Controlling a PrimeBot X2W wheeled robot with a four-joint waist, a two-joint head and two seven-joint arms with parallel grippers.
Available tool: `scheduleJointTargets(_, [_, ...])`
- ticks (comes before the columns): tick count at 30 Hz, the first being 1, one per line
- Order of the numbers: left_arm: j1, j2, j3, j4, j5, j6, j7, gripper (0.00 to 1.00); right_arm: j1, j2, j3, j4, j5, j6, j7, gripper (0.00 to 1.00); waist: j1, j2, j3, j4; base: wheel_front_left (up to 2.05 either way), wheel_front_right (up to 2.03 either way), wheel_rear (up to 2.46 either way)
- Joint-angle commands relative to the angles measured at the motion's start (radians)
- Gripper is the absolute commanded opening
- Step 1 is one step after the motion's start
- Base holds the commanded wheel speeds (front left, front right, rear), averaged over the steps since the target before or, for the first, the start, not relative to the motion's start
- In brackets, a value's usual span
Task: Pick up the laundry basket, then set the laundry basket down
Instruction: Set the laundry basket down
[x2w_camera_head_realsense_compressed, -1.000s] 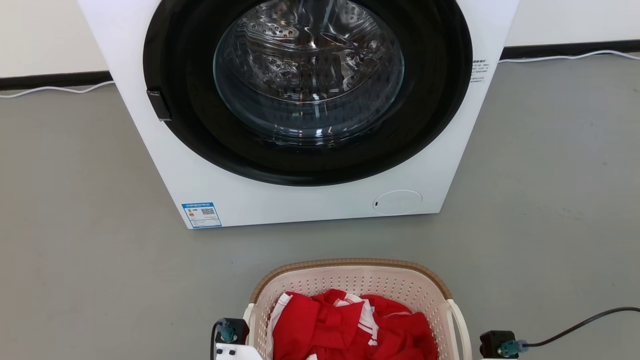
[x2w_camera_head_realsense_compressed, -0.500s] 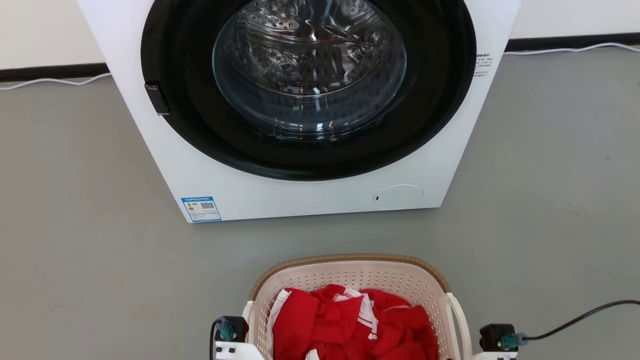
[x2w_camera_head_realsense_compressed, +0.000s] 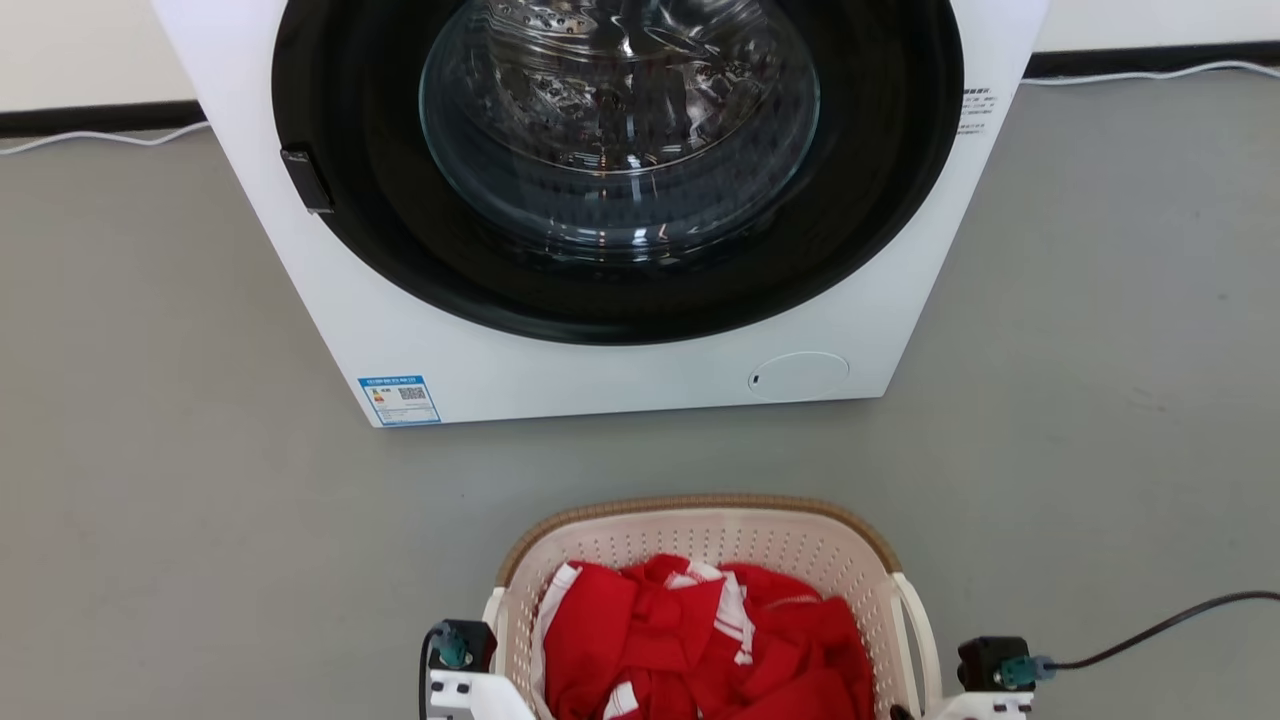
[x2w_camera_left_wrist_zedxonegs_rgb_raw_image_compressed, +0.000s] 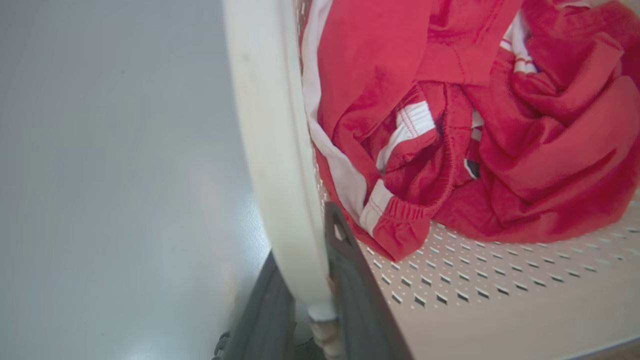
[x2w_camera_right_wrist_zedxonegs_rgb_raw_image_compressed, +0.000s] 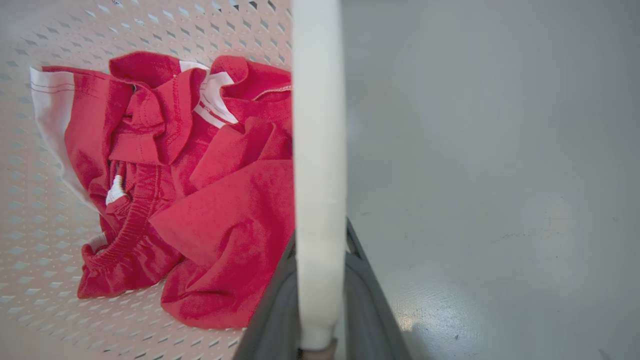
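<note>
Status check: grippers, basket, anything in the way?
Left gripper shut on laundry basket left handle; right gripper shut on right handle. Basket holds red clothes; lifted or grounded, can't tell. Washer ahead, apart from basket.

Cream laundry basket (x2w_camera_head_realsense_compressed: 700, 545) (red clothes (x2w_camera_head_realsense_compressed: 700, 650) inside), white washer (x2w_camera_head_realsense_compressed: 600, 385) behind, grey floor (x2w_camera_head_realsense_compressed: 150, 500)

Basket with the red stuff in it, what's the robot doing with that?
The robot has the basket by both side handles: its left fingers are shut on the left handle, its right fingers on the right handle. Red clothes lie inside, and the washer stands just ahead. Whether the basket is off the floor, I cannot tell.
</note>
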Motion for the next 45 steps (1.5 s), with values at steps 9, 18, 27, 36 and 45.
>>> scheduleJointTargets(9, [-0.077,0.060,0.013,0.007,-0.002,0.026,-0.044,0.00,-0.048,-0.043,0.035,0.002,0.019,-0.006,-0.049,0.00,0.0000,0.0000,0.051,0.005,0.00,0.00,0.00])
scheduleJointTargets(18, [-0.105,0.060,0.014,0.013,0.004,0.037,-0.080,0.00,-0.074,-0.043,0.056,0.000,0.025,-0.006,-0.078,0.00,0.0000,0.0000,0.096,0.011,0.00,0.00,0.00])
scheduleJointTargets(27, [-0.140,0.062,0.015,0.021,0.013,0.043,-0.131,0.00,-0.114,-0.043,0.076,0.000,0.026,-0.006,-0.117,0.00,0.0000,0.0000,0.161,0.017,0.00,0.00,0.00])
scheduleJointTargets(36, [-0.181,0.064,0.018,0.031,0.021,0.055,-0.176,0.00,-0.164,-0.043,0.094,0.003,0.012,-0.006,-0.165,0.00,0.0000,0.0000,0.229,0.021,0.00,0.00,0.00])
scheduleJointTargets(45, [-0.230,0.064,0.021,0.037,0.023,0.064,-0.197,0.00,-0.222,-0.043,0.101,0.009,-0.011,-0.006,-0.191,0.00,0.0000,0.0000,0.302,0.027,0.00,0.00,0.00])
